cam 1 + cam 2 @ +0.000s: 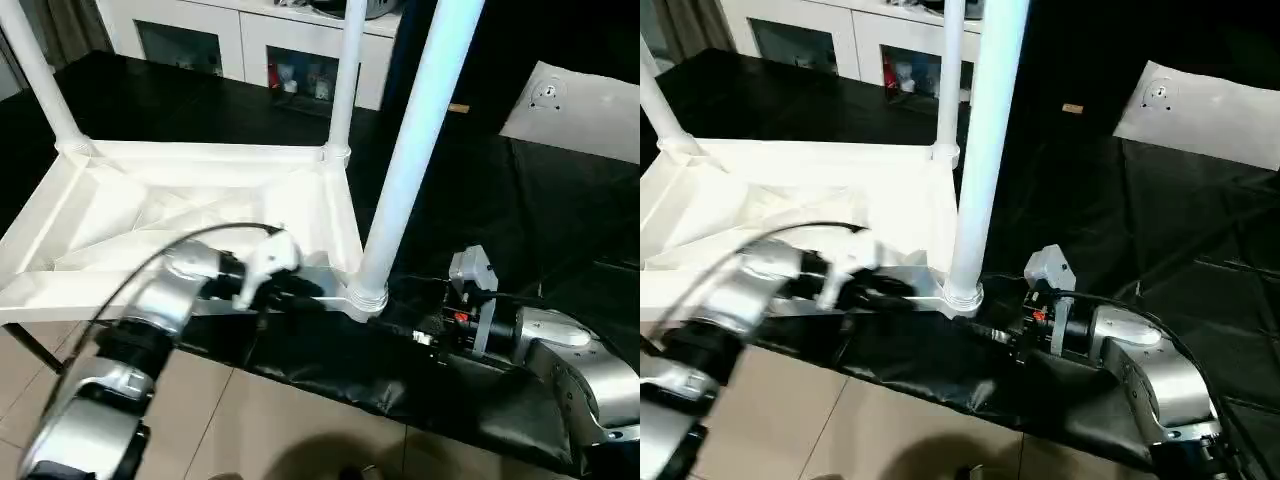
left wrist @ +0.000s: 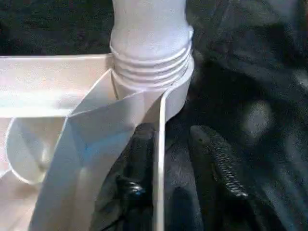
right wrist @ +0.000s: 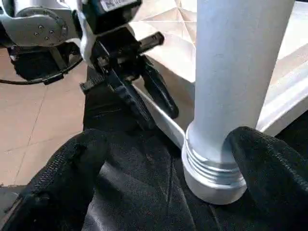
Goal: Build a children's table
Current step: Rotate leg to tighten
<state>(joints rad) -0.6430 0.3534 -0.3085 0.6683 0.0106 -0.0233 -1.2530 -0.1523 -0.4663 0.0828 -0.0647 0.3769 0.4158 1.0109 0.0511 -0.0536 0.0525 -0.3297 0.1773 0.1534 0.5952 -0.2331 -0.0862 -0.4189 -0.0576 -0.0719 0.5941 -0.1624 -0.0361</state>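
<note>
An upturned white tabletop (image 1: pixel 190 215) lies ribbed side up at the near left of a counter (image 1: pixel 480 200) draped in black cloth. Three legs stand in its corner sockets, their tops cut off by the frame. The left arm reaches in low from the near edge, its left tool (image 3: pixel 139 98) with fingers slightly apart astride the tabletop's near rim, one finger (image 2: pixel 219 159) outside it, just beside the nearest leg (image 1: pixel 410 160). The right arm lies low along the counter's near edge, its right tool (image 3: pixel 159 183) spread wide on either side of that leg's threaded base without touching it. A label on the left tool is too blurred to read. A flat white sheet (image 1: pixel 580 105) lies at the far right.
</note>
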